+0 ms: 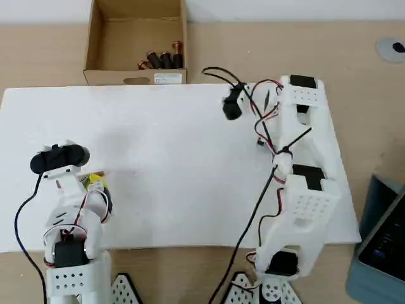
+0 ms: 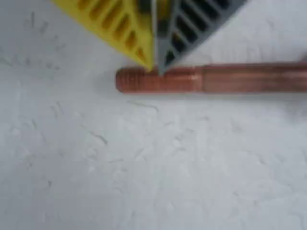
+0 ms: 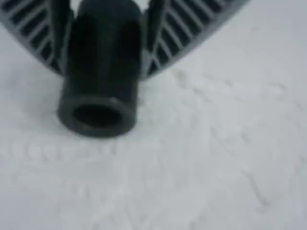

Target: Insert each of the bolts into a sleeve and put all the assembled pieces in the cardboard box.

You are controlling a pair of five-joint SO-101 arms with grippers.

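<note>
Right hand [image 3: 103, 67] grips sleeve [image 3: 98, 93] lengthwise, open end pointing outward.

Background stuff: a big white sheet [image 1: 177, 164] covers most of the middle of the frame. It lies flat on a light wooden table [image 1: 38, 57], which shows as a band across the top, down the right side and in a thin strip along the bottom. Close up, the sheet looks rough and fibrous with little scratchy marks all over (foam board or thick paper, can't say which). Upper right corner has a round grey disc [image 1: 390, 49] with a dark spot in it, sitting on the wood. At the lower right edge there's a dark blue-grey device [image 1: 383, 244], cut off by the frame, right by the sheet's corner. A pale strip [image 1: 44, 9] runs along the very top.
</note>
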